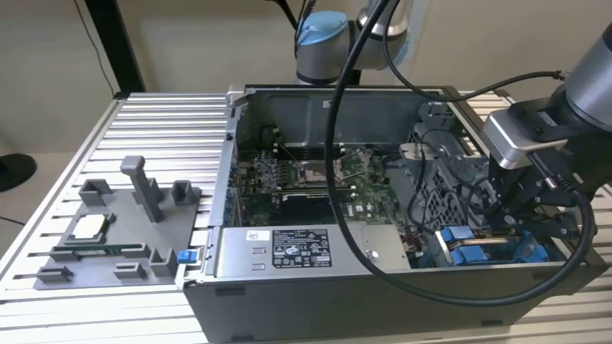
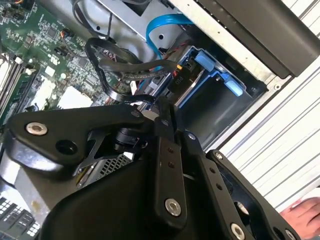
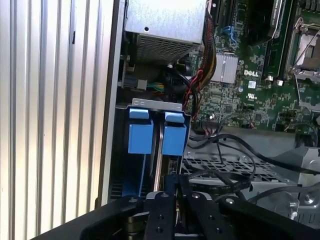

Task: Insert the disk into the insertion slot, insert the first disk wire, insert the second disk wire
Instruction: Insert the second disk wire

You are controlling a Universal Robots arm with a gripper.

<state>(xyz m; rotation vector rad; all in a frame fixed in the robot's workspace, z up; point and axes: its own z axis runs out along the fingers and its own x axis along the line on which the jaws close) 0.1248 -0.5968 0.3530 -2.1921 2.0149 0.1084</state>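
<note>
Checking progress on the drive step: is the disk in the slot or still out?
In. The disk stands edge-on between the slot's blue tabs, with the gripper right over it.

White label (image 1: 301, 248) on the power-supply box (image 1: 375, 252): print unreadable.

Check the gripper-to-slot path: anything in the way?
Nothing visible blocks it. The gripper sits right at the insertion slot, in line with its blue tabs. Black cables lie beside it over the perforated cage, not across the bay.
</note>
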